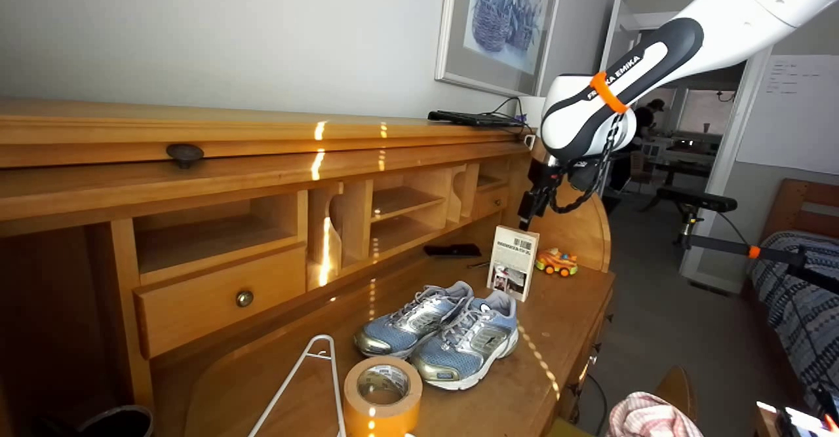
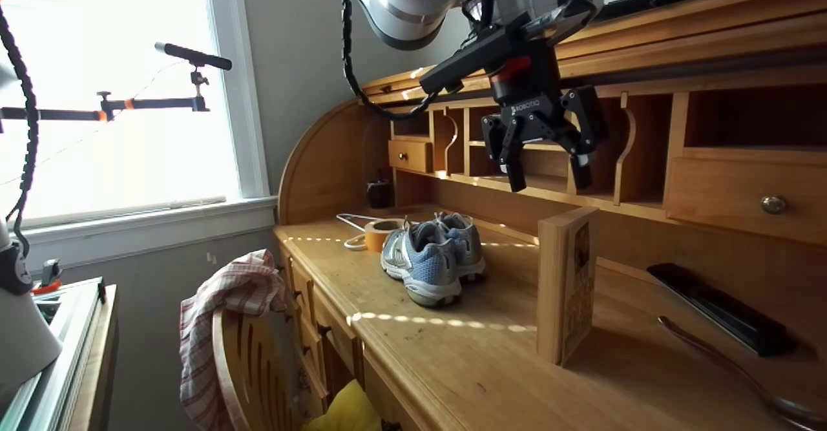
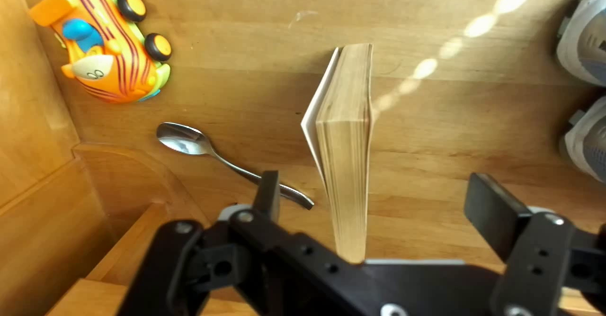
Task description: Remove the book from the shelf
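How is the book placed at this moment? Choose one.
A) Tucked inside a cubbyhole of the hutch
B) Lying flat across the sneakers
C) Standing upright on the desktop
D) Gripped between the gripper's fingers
C, because both exterior views show the book standing on end on the desktop, with the open gripper above it and not holding it.

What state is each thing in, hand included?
Hand: open, empty
Book: standing on end on the desk, one cover slightly lifted
Sneakers: side by side, soles down
Toy car: on its wheels
Spoon: lying on the desk
Tape roll: lying flat, hole up
Hutch drawers: shut or nearly so
Roll-top: raised
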